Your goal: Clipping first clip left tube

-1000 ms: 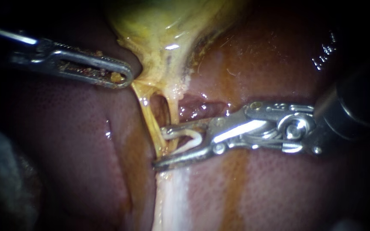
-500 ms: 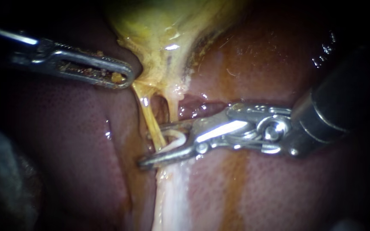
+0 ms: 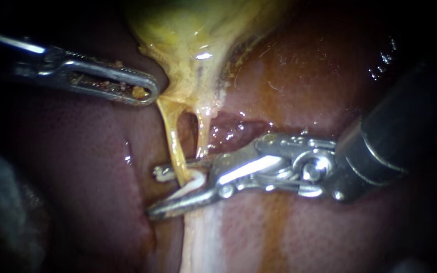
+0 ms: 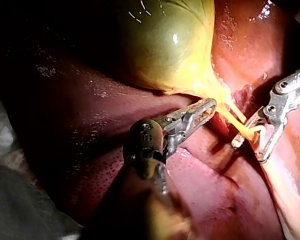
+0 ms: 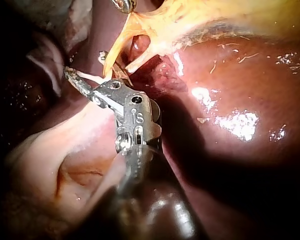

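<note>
The right instrument reaches in level across the liver, below the gallbladder. Its jaws stand apart, carrying an open white clip and straddling the left tube. That tube, thin, yellow and taut, descends from the gallbladder's neck. The left instrument has its jaws closed on the gallbladder at that neck.

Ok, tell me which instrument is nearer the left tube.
Right. The right instrument, jaws holding the clip, straddles the left tube; the left instrument grips the gallbladder farther up.
</note>
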Controlling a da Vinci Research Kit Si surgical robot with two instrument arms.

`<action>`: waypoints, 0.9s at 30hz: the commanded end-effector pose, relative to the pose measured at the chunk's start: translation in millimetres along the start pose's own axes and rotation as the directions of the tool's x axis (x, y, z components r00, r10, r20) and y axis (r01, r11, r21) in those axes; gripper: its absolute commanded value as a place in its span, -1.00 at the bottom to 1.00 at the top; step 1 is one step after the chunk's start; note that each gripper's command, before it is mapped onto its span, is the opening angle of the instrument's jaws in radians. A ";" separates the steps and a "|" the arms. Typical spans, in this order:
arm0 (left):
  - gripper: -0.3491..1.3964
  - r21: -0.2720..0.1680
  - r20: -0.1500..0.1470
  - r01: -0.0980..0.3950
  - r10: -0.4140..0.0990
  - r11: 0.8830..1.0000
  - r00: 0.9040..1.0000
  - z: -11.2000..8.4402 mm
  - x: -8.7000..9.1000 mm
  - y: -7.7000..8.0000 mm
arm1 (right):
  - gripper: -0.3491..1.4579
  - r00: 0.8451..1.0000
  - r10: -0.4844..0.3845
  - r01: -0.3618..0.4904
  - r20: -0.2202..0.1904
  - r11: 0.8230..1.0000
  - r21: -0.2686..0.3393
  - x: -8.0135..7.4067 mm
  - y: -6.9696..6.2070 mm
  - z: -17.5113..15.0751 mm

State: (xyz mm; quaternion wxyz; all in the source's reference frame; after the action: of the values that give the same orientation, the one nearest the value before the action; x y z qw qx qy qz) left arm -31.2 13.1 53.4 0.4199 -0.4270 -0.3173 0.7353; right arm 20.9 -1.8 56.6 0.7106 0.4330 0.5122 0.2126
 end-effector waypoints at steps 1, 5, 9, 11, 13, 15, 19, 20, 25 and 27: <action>-1.00 -0.001 0.000 -0.001 0.001 1.000 1.000 0.0 0.0 0.0 | -0.11 1.000 -0.001 0.001 -0.001 1.000 0.012 0.3 -0.4 0.0; -1.00 -0.001 0.001 -0.001 0.001 1.000 1.000 0.0 0.0 0.0 | -0.13 1.000 0.001 0.000 -0.020 1.000 0.023 1.7 -1.8 -0.2; -1.00 -0.001 0.001 -0.001 0.001 1.000 1.000 0.0 0.0 0.0 | -0.16 1.000 0.004 -0.003 -0.025 1.000 0.025 2.3 -2.2 -0.3; -1.00 -0.001 0.001 -0.001 0.001 1.000 1.000 0.0 0.0 0.0 | -0.20 1.000 0.004 -0.003 -0.025 1.000 0.025 2.2 -2.1 -0.3; -1.00 -0.001 0.001 -0.001 0.001 1.000 1.000 0.0 0.0 0.0 | -0.26 1.000 0.004 -0.003 -0.024 1.000 0.025 2.1 -1.9 -0.5; -1.00 -0.001 0.001 -0.001 0.001 1.000 1.000 0.0 0.0 -0.1 | -0.37 1.000 0.003 -0.003 -0.024 1.000 0.026 1.9 -1.8 -0.7; -1.00 -0.001 0.001 -0.001 0.001 1.000 1.000 0.0 0.0 0.0 | -0.62 1.000 0.003 -0.002 -0.025 1.000 0.030 1.7 -1.7 -1.3; -1.00 -0.001 0.001 -0.001 0.001 1.000 1.000 0.0 0.0 0.0 | -0.65 1.000 0.003 -0.002 -0.025 1.000 0.030 1.6 -1.7 -1.4; -1.00 -0.001 0.001 -0.001 0.001 1.000 1.000 0.0 0.0 0.0 | -0.90 0.999 0.049 -0.049 -0.019 0.998 0.031 1.5 -1.9 -1.6; -1.00 -0.001 0.001 -0.001 0.001 1.000 1.000 0.0 0.0 0.0 | -1.00 0.998 0.067 -0.066 -0.015 0.997 0.030 1.4 -1.9 -1.7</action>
State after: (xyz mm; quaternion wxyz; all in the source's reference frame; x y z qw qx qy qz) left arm -31.1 13.1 53.4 0.4192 -0.4272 -0.3176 0.7355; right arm 19.5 -1.1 54.1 0.6915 0.4603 0.5041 0.2361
